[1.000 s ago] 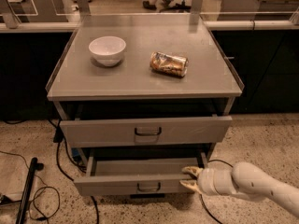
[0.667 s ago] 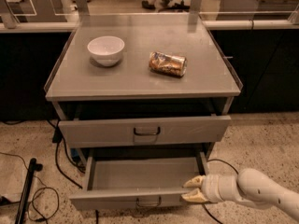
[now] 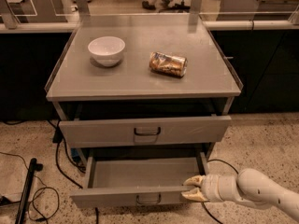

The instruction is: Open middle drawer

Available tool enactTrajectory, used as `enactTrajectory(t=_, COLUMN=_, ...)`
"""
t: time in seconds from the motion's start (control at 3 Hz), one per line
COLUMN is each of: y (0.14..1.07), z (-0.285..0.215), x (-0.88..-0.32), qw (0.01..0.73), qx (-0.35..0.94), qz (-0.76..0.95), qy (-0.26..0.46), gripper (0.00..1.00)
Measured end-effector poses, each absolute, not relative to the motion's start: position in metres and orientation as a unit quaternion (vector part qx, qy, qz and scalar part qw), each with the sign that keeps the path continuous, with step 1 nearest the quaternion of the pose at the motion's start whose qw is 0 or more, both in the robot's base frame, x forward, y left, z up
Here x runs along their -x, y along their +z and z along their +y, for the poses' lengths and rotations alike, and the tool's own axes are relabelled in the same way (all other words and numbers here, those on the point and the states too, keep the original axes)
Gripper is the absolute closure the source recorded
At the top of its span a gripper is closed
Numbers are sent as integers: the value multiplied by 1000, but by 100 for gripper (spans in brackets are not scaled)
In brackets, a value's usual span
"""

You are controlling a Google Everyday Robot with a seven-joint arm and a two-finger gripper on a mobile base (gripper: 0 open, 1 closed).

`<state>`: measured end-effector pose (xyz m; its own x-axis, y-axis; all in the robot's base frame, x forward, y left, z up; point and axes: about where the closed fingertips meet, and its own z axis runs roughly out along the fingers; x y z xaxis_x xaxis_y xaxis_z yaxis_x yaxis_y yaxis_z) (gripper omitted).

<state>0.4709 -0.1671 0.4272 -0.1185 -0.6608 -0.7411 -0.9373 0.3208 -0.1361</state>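
Observation:
The middle drawer [image 3: 117, 197] is pulled well out of the grey cabinet, and its plain grey tray [image 3: 140, 172] lies bare. Its dark loop handle [image 3: 149, 199] sits at the centre of the low front panel. My gripper [image 3: 190, 189] is at the right end of that panel. One cream fingertip is behind the panel's top edge and one is in front, so it straddles the panel. The white arm [image 3: 261, 195] comes in from the lower right. The taller top drawer [image 3: 145, 130] above is out only slightly. The lowest drawer is out of view.
On the cabinet top [image 3: 140, 78] stand a white bowl [image 3: 106, 49] and a crushed can [image 3: 168, 63] on its side. Black cables [image 3: 60, 157] and a dark pole [image 3: 25, 190] lie on the speckled floor at the left. A dark counter runs behind.
The middle drawer has slid out toward the camera, exposing its tray. My gripper has moved with its front panel, lower in the view, staying at the panel's right end.

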Motion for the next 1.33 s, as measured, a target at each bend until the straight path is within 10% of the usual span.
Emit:
enactTrajectory(t=1.0, y=427, z=-167, x=-471, qw=369, qx=552, qz=724, qy=187, gripper=12)
enactTrajectory(t=1.33, y=427, z=-167, x=-471, qw=369, qx=552, qz=724, qy=187, gripper=13)
